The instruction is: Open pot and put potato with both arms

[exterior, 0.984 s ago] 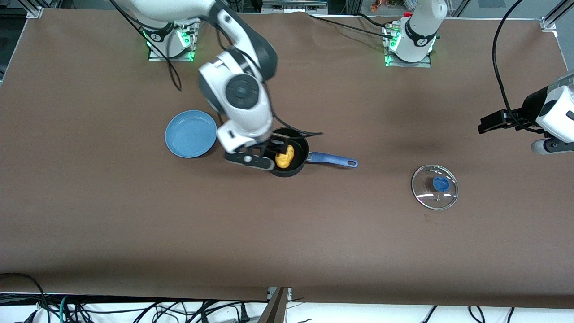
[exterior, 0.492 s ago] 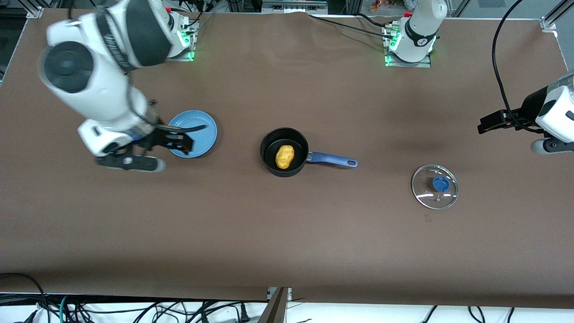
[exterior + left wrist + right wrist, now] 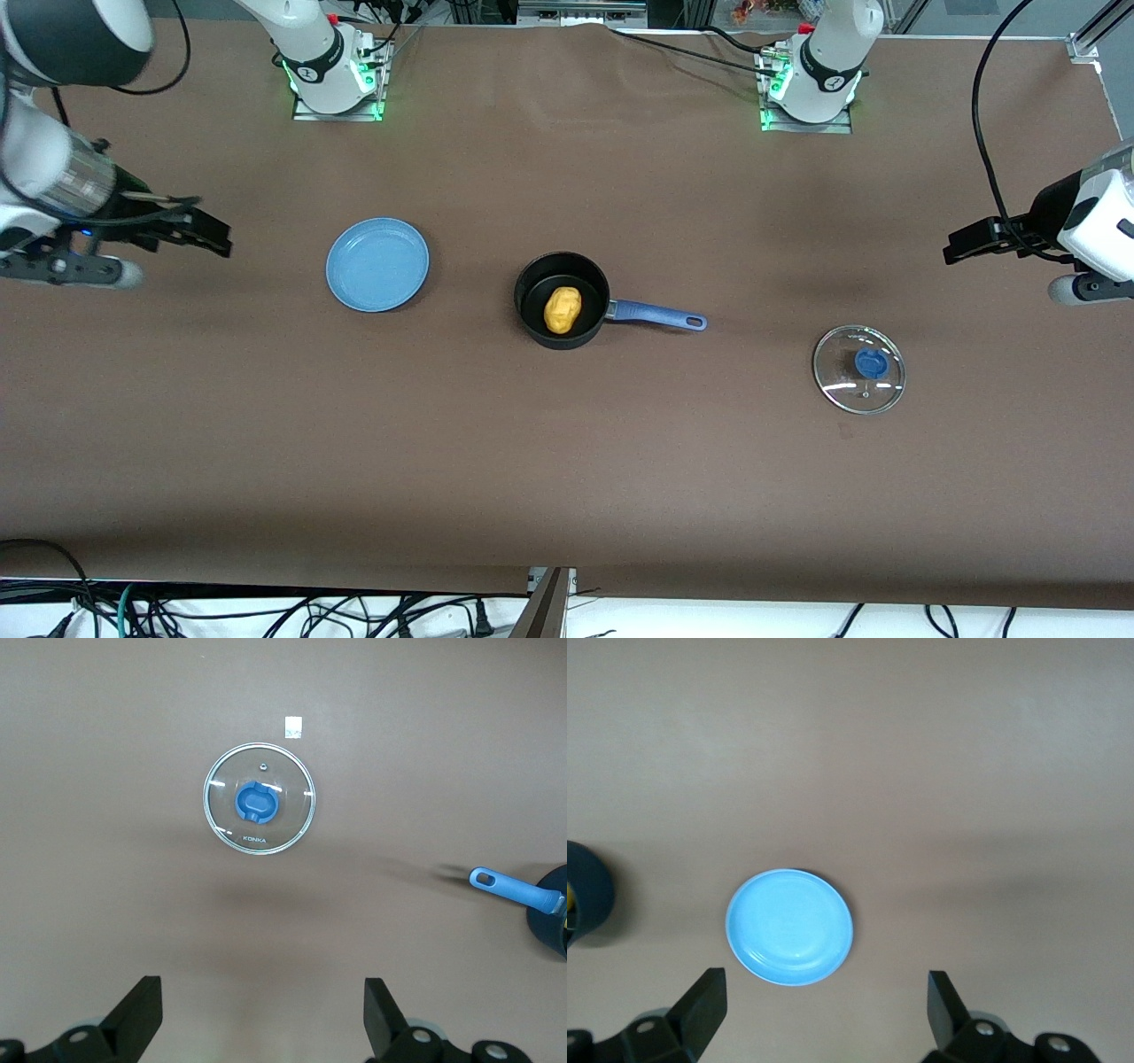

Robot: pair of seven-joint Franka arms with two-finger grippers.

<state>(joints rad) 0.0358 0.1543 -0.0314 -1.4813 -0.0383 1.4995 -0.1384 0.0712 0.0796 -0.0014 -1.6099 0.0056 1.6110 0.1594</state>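
The black pot [image 3: 532,312] with a blue handle [image 3: 660,315] stands open at the table's middle. The yellow potato [image 3: 562,309] lies inside it. The glass lid [image 3: 858,369] with a blue knob lies flat on the table toward the left arm's end, and also shows in the left wrist view [image 3: 260,798]. My right gripper [image 3: 205,236] is open and empty, raised over the right arm's end of the table. My left gripper [image 3: 961,244] is open and empty, raised over the left arm's end. The pot's handle tip shows in the left wrist view [image 3: 514,889].
An empty light-blue plate [image 3: 377,264] lies beside the pot toward the right arm's end; it also shows in the right wrist view [image 3: 789,927]. The pot's rim [image 3: 586,890] shows at that view's edge. A small white tag [image 3: 293,726] lies near the lid.
My right gripper has let go of the potato in the pot and swung away past the plate to the right arm's end of the table. The left arm has not moved.
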